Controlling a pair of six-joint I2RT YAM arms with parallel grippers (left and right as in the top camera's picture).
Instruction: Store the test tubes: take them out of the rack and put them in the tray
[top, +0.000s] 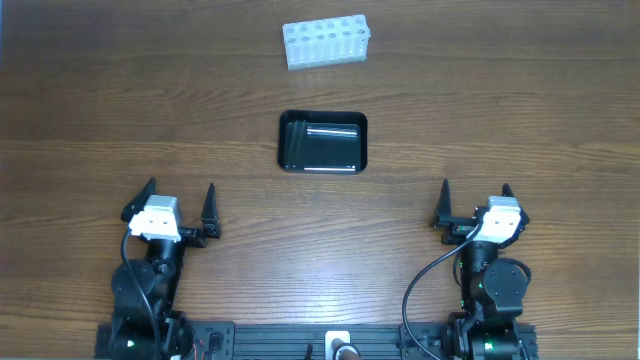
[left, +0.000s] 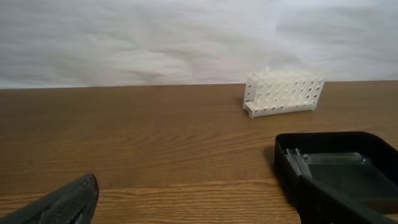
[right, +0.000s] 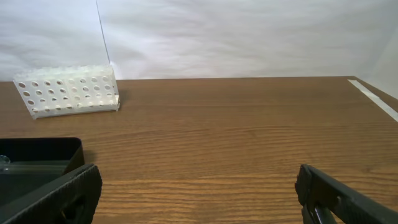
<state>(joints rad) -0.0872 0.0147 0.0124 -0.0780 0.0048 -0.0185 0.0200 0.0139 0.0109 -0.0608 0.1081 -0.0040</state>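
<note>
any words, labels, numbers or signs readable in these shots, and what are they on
No text can be read in any view.
White plastic test tube rack: plain, no print visible.
Black rectangular plastic tray: no label visible.
Brown wooden table: bare wood grain; the white strip near its edge carries no visible writing.

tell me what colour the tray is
Black; the tray shows best in the top view.
</note>
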